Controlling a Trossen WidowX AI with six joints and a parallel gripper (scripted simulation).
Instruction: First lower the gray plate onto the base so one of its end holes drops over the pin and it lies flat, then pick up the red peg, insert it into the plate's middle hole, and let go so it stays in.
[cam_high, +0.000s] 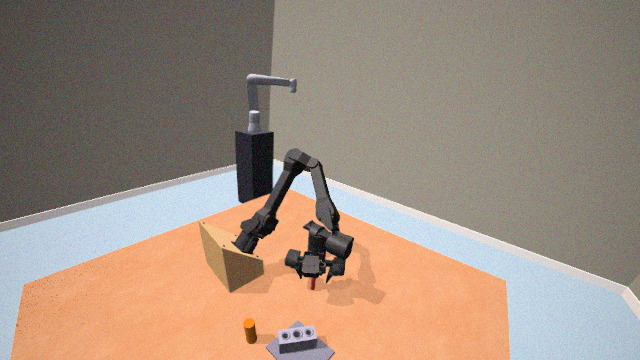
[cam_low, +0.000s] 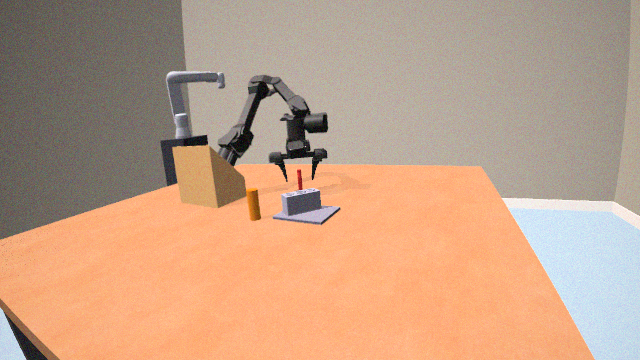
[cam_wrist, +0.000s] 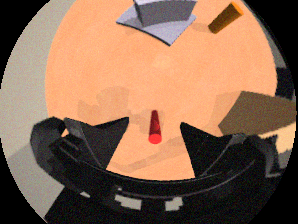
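Red peg: slim, smooth cylinder (cam_high: 313, 284) (cam_low: 299, 180) (cam_wrist: 155, 131), upright on the bench (cam_high: 150, 310) (cam_low: 400, 260) (cam_wrist: 90, 65), apart from the plate, beneath the hand
Hand: open (cam_high: 314, 279) (cam_low: 300, 180) (cam_wrist: 155, 121), dark pointed fingers either side of the peg, no grip on it
Step in hand: picking up the peg, by my judgement; the plate looks seated
Next move: likely center over the peg, lower if needed, close evenly, then lift straight
Gray plate: thick, matt oblong block (cam_high: 298, 344) (cam_low: 301, 202) (cam_wrist: 167, 14), flat on the base; three round holes, middle one unfilled
Base: thin, flat square (cam_high: 322, 351) (cam_low: 322, 216) (cam_wrist: 167, 37); pin hidden, cannot tell which hole takes it
Orange cylinder: stout, smooth (cam_high: 250, 331) (cam_low: 253, 205) (cam_wrist: 225, 20), upright beside the base
Tan block: angular, slope-topped (cam_high: 215, 260) (cam_low: 196, 175) (cam_wrist: 257, 112), perhaps wood
Bench: orange, faintly mottled
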